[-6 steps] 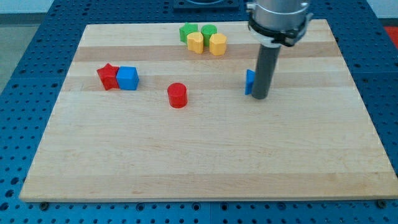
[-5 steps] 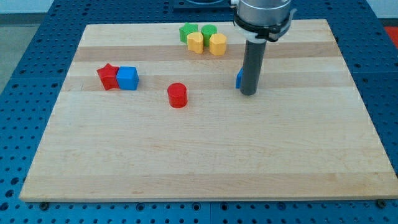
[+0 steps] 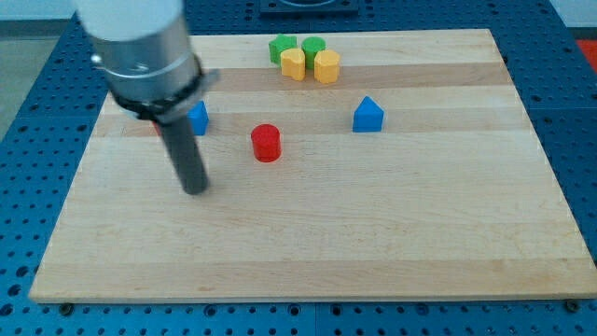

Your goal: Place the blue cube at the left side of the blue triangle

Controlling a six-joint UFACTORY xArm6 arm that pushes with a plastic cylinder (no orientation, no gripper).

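Camera view: I was in the approach step, with the blue cube (image 3: 198, 118) not yet touched and well to the left of the blue triangle (image 3: 367, 115), the red cylinder (image 3: 266, 143) lying between them. My tip (image 3: 195, 190) rested on the board (image 3: 308, 243) below the cube and left of the cylinder, apart from both. The arm stood upright and blurred, its rod hiding most of the cube and almost all of a red block behind it. There was no hand to open: the rod held nothing. Next, I judged, the tip should get round to the cube's left and push it rightward, steering above the cylinder.
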